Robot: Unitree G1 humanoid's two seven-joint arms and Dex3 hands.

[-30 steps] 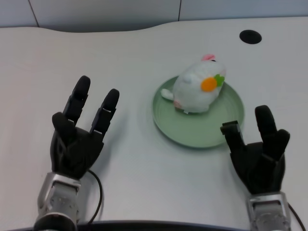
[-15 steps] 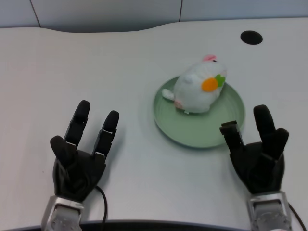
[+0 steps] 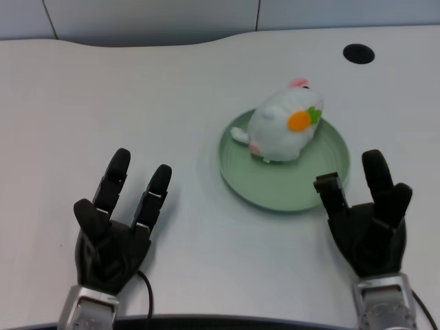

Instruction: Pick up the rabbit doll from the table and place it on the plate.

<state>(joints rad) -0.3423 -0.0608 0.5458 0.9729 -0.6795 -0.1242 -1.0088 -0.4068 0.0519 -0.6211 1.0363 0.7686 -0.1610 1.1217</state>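
Head view shows the doll (image 3: pixel 283 124) already lying on the plate (image 3: pixel 323 180), on the far half of it, with its orange patch turned to the near right. It lies on its side and nothing touches it. The plate is the landmark: the left hand (image 3: pixel 117 223) is well apart from it, on the near left side, low over the table (image 3: pixel 137 96). This hand holds nothing; its fingers are spread and point away from the robot.

Compared with one second ago, the left hand has drawn back toward the robot's body, so less of the silver forearm is now seen at the lower edge. During the last half second it has almost stopped. The doll and the plate have not moved in this time.

I judge that the placing is done and the arm is only returning to its rest position. The right hand (image 3: pixel 368 220) waits just near of the plate's right edge. A dark round hole (image 3: pixel 358 53) lies beyond the plate.
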